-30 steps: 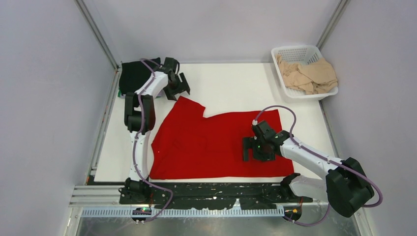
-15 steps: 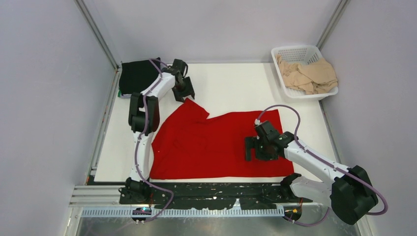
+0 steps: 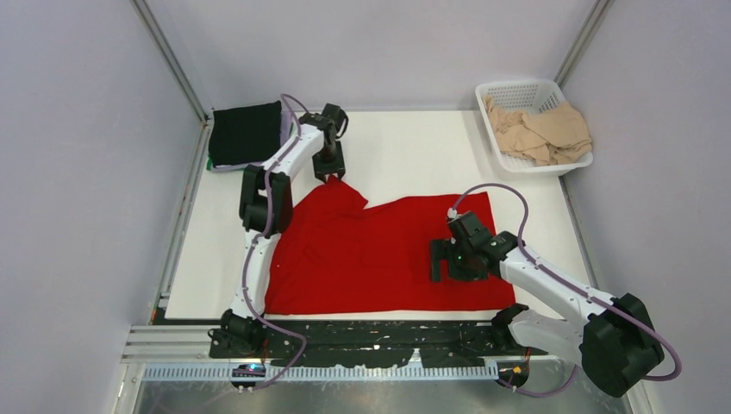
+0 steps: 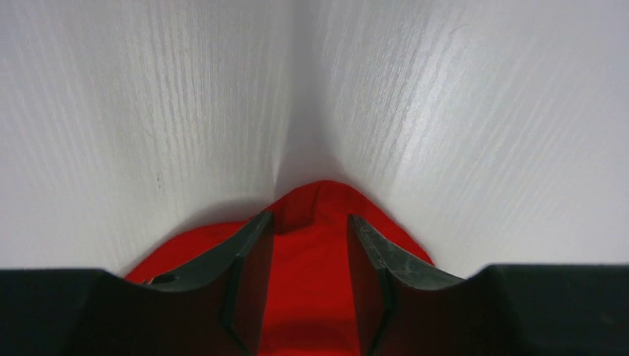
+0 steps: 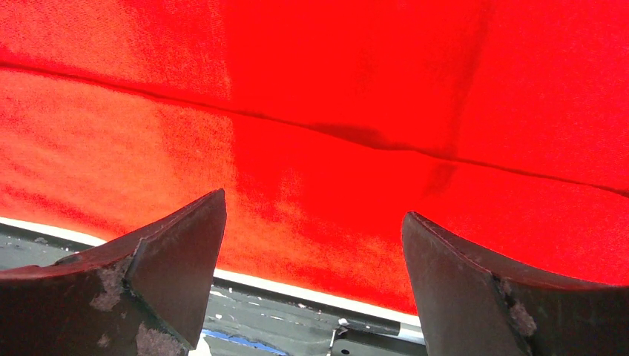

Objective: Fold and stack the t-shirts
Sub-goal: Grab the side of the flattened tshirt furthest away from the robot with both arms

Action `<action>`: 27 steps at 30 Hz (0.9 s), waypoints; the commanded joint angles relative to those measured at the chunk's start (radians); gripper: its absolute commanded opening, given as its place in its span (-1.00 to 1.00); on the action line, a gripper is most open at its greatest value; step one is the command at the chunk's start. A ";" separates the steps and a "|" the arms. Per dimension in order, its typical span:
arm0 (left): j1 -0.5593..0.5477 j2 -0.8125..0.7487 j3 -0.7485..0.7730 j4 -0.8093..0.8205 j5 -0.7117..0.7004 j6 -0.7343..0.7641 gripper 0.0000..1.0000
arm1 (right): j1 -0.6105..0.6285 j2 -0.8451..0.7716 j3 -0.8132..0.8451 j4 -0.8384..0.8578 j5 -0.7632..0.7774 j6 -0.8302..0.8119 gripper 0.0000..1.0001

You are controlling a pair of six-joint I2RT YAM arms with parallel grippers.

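The bright red t-shirt lies spread flat on the white table, with one sleeve pointing to the back left. My left gripper is down on that sleeve tip. In the left wrist view its fingers stand partly apart with the red sleeve between them, not pinched. My right gripper is open over the shirt's near right part. In the right wrist view red cloth fills the frame down to the near hem. A folded black t-shirt lies at the back left corner.
A white lattice basket at the back right holds crumpled beige t-shirts. The table's near edge and the black base rail run just beyond the red hem. Grey walls enclose the table on three sides.
My left gripper has moved slightly right at the red sleeve tip. The right gripper shifted only slightly over the shirt.
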 commanded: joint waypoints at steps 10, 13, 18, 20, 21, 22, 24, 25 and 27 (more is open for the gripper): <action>0.004 -0.017 -0.005 0.001 -0.007 0.081 -0.67 | -0.005 -0.075 -0.002 0.006 0.009 -0.014 0.91; 0.004 -0.021 -0.013 0.021 0.002 0.108 -1.00 | -0.005 -0.084 -0.003 0.007 0.007 -0.011 0.91; 0.003 -0.065 -0.091 0.095 0.006 0.164 -1.00 | -0.006 -0.092 -0.001 0.004 0.021 -0.009 0.91; 0.000 -0.106 -0.157 0.159 -0.028 0.179 -1.00 | -0.007 -0.098 -0.001 0.003 0.043 -0.004 0.91; -0.002 -0.129 -0.194 0.174 -0.036 0.190 -1.00 | -0.008 -0.098 0.005 0.004 0.058 0.001 0.91; -0.004 -0.152 -0.242 0.215 -0.049 0.201 -1.00 | -0.009 -0.097 0.010 0.005 0.089 0.005 0.91; -0.005 -0.204 -0.309 0.280 -0.057 0.226 -1.00 | -0.013 -0.089 0.032 0.008 0.140 0.023 0.91; -0.005 -0.226 -0.335 0.307 -0.061 0.234 -1.00 | -0.016 -0.084 0.050 0.010 0.153 0.032 0.91; -0.005 -0.267 -0.372 0.354 -0.065 0.260 -1.00 | -0.020 -0.064 0.081 0.023 0.179 0.041 0.91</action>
